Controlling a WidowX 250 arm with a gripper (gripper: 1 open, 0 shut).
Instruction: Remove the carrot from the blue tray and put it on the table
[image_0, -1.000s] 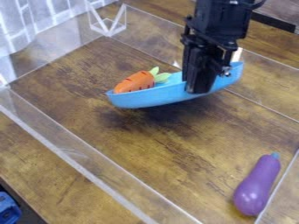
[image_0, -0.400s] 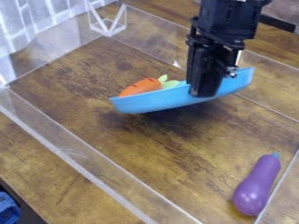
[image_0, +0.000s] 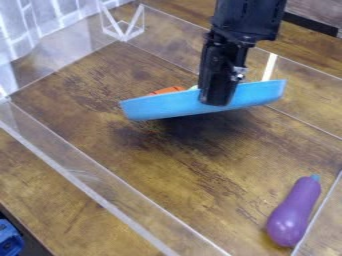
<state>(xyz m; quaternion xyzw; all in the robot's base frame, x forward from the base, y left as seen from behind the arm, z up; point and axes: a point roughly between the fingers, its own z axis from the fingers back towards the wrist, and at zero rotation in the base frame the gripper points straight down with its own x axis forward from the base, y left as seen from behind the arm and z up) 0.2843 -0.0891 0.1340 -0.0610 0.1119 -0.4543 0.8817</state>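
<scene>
Gripper (image_0: 218, 95) clamped shut on the blue tray (image_0: 160, 105), lifted clear of the table (image_0: 120, 170), carrot (image_0: 167, 92) barely peeking over rim.

blue tray (image_0: 167, 104): lifted off the table (image_0: 120, 150), tilted, centre of frame, in my grip
carrot (image_0: 168, 93): orange sliver showing above the rim

From my remote view I can read no text, label, brand, number or sign anywhere: nothing legible on the blue tray (image_0: 171, 103), on the gripper (image_0: 218, 92), on the purple eggplant toy (image_0: 293, 212), or on the desk (image_0: 94, 120).
</scene>
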